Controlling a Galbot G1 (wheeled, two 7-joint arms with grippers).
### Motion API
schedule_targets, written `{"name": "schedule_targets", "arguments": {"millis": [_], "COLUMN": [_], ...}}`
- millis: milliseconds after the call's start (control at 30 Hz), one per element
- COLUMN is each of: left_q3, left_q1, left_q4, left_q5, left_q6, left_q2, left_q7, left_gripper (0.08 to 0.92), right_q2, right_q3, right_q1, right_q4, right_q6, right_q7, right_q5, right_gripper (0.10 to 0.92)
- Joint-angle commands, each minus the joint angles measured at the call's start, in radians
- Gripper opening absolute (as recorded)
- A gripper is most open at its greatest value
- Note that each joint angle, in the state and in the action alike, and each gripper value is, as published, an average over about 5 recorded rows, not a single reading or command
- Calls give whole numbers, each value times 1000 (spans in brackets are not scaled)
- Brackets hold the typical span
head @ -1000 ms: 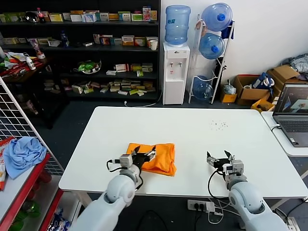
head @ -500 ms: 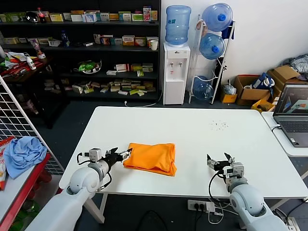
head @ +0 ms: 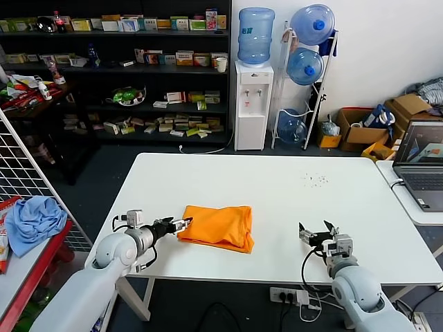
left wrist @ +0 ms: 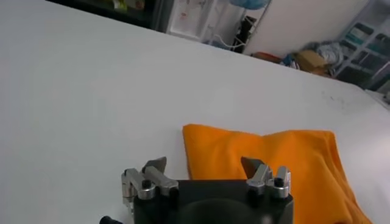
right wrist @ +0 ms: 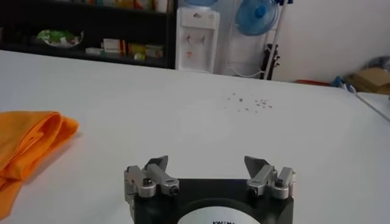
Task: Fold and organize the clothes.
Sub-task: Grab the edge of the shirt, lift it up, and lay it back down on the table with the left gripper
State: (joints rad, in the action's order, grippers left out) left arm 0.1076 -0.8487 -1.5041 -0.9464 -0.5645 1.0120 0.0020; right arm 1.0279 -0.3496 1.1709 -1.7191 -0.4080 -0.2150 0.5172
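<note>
The bright orange T-shirt point(head: 219, 227) lies folded into a small rectangle on the white table point(head: 277, 187), near its front edge. No lettering shows. My left gripper point(head: 181, 225) is open and empty, low over the table just at the shirt's left edge. In the left wrist view the shirt point(left wrist: 274, 158) lies right beyond the open gripper point(left wrist: 206, 165). My right gripper point(head: 318, 231) is open and empty, low over the table's front right, well apart from the shirt. The right wrist view shows the shirt's edge point(right wrist: 27, 143) off to the side of the open gripper point(right wrist: 207, 163).
A light blue cloth bundle point(head: 33, 220) lies on a red rack left of the table. A laptop point(head: 422, 162) sits on a side table at the right. Small dark specks point(head: 317, 180) dot the far right of the table. Shelves and a water dispenser point(head: 252, 97) stand behind.
My left gripper drew back off the folded shirt toward the left and now rests just beside its left edge. The shirt lies released and still. The right arm barely moved.
</note>
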Motion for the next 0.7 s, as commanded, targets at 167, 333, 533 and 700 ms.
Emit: {"name": "schedule_targets", "arguments": {"millis": [167,333,533,700], "left_q3": [-37,-48,-48,-45], "left_q1": [51,51,37,26], "left_q4": [108,117,84,49], "left_q5": [28,46,51,47], "left_q6": [-21,-9,0,6], "left_q2": [46,58,59,63], "left_q7": [57,54,48,41], "left_gripper": [823,823,724,577], "right_q2": [-2,-3,-10,-7], "right_q3": [0,0,0,2], "right_q1": [-6,-7,-7,-8], "right_q4": [-1,-5,-11,-13], "right_q6": [-2,-2,-3,-4], "right_q7": [1,1,0,-1], "right_q5": [6,9,10,10], "right_gripper": [823,823,823,823]}}
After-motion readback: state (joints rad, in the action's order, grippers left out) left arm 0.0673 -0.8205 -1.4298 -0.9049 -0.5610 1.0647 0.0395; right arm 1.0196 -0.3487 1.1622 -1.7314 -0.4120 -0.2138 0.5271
